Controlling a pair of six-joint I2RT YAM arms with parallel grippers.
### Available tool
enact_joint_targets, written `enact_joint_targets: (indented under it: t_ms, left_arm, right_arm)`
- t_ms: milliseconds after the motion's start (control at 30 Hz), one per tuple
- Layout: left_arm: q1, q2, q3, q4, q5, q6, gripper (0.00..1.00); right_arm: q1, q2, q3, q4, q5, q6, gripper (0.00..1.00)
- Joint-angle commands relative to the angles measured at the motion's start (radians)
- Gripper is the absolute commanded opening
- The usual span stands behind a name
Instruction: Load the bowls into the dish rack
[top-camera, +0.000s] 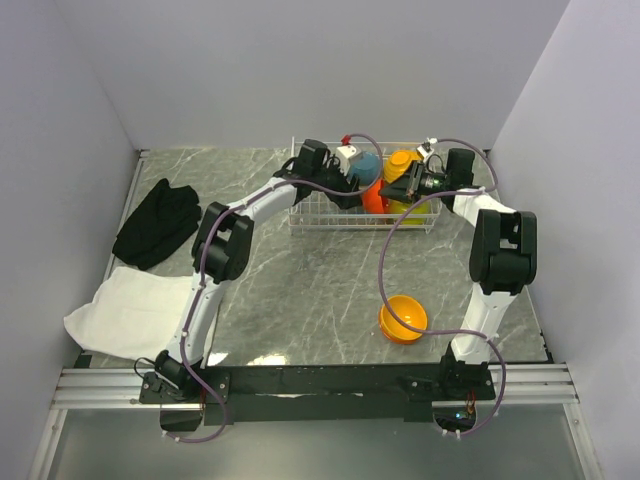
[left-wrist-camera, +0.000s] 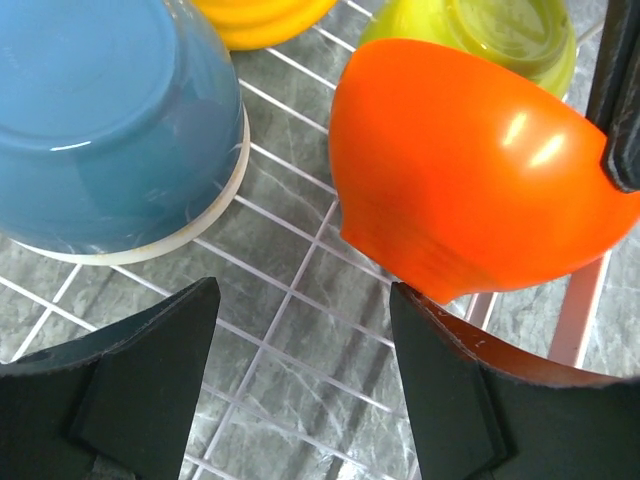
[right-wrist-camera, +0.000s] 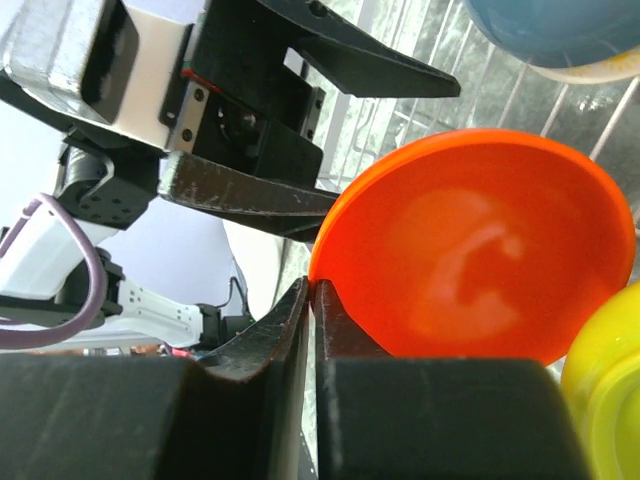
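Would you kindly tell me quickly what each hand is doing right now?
Left hand: open, holding nothing.
Right hand: closed on the rim of the orange bowl.

The rack (top-camera: 320, 215) sits at the far middle of the worktop (top-camera: 300, 290), with four bowls in it. The back-left bowl (top-camera: 367, 163) lies beside the back-right bowl (top-camera: 402, 160). Nearer me are the front bowl (top-camera: 372, 198) and, to its right, the corner bowl (top-camera: 407, 209). My left tool (left-wrist-camera: 300, 300) hangs over the rack floor, between the back-left and front bowls. My right tool (right-wrist-camera: 312, 290) is on the front bowl's rim. A loose bowl (top-camera: 403, 318) sits on the worktop before the rack, near my right base. At the left lie the far cloth (top-camera: 157, 222) and the near cloth (top-camera: 130, 308).
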Motion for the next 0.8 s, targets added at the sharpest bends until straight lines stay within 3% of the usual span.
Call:
enact_joint_targets:
  t_ms: [0,133,367,633,767]
  left_arm:
    - [-0.01,-0.005,0.067,0.066,0.045,-0.042,0.75]
    - [-0.01,-0.005,0.08,0.089,0.068,-0.062,0.75]
    - [-0.009,0.012,0.102,0.111,0.08,-0.073,0.76]
    - [-0.02,0.028,0.114,0.132,0.086,-0.114,0.77]
    - [-0.036,0.052,0.134,0.158,0.08,-0.121,0.77]
  right_arm:
    - [-0.015,-0.064,0.055,-0.183,0.052,-0.123,0.12]
    - [-0.03,-0.084,0.1,-0.316,0.124,-0.24,0.22]
    - [-0.053,-0.107,0.121,-0.368,0.157,-0.277,0.26]
    - [-0.127,-0.135,0.228,-0.63,0.189,-0.451,0.35]
    - [-0.186,-0.144,0.256,-0.691,0.204,-0.496,0.35]
